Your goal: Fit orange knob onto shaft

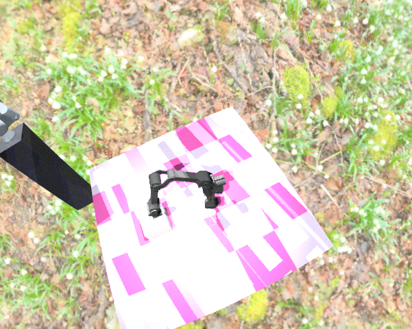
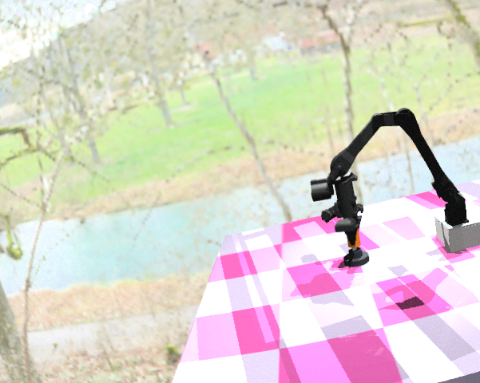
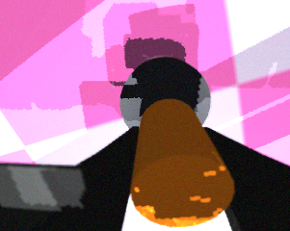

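The orange knob (image 2: 357,238) (image 3: 180,178) is upright between the fingers of my gripper (image 2: 354,242) (image 3: 170,133), which is shut on it. The round dark pedestal (image 1: 211,203) (image 2: 356,259) (image 3: 132,112) stands on the table directly below. In the exterior view, the knob's lower end is a little above the pedestal's top, with a small grey piece between them. In the wrist view the knob covers the pedestal's near part and hides the shaft. The knob's hole and both flat sides are hidden, so their alignment and whether the shaft tip is inside cannot be told.
The table (image 1: 206,301) (image 2: 215,305) has a pink and white pattern with shadows. The arm's base stands on a pale block (image 1: 158,228) (image 2: 471,237). A tall black post (image 1: 50,170) stands at the table's left edge in the top view.
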### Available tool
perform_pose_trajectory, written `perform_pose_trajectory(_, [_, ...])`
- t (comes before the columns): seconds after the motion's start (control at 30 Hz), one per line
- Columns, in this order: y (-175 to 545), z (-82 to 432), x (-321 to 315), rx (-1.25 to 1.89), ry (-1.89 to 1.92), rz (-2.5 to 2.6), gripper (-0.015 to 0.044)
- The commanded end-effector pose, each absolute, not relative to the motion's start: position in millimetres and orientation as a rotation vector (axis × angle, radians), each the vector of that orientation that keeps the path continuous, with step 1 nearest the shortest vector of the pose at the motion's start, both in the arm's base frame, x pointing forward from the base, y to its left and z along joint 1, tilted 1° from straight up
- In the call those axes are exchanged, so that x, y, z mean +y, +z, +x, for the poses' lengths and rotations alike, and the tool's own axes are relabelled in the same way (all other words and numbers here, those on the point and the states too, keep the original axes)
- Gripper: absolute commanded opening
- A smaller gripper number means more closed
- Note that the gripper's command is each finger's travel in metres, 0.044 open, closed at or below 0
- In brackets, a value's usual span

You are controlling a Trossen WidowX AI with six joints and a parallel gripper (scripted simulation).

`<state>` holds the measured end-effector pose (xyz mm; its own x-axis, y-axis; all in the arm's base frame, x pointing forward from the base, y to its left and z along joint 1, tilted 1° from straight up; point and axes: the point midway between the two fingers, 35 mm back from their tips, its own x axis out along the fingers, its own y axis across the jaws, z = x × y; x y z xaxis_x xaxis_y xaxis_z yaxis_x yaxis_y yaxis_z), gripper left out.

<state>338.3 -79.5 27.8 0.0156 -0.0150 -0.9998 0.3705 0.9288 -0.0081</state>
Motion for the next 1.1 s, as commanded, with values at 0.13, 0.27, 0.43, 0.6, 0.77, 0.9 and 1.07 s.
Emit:
perform_pose_trajectory(0.13, [27.3, 337.7, -79.8, 1.530, -0.333, 0.311, 0.0000])
perform_pose_trajectory(0.27, [26.9, 337.7, -79.8, 1.530, -0.333, 0.311, 0.0000])
perform_pose_trajectory(0.43, [26.9, 337.7, -79.8, 1.531, -0.326, 0.304, 0.0000])
perform_pose_trajectory(0.6, [26.6, 338.1, -79.8, 1.536, -0.295, 0.272, 0.0000])
perform_pose_trajectory(0.77, [24.7, 339.6, -80.0, 1.533, -0.311, 0.288, 0.0000])
perform_pose_trajectory(0.9, [19.4, 340.5, -80.3, 1.533, -0.311, 0.288, 0.0000])
perform_pose_trajectory(1.07, [13.9, 340.3, -80.7, 1.533, -0.311, 0.288, 0.0000])
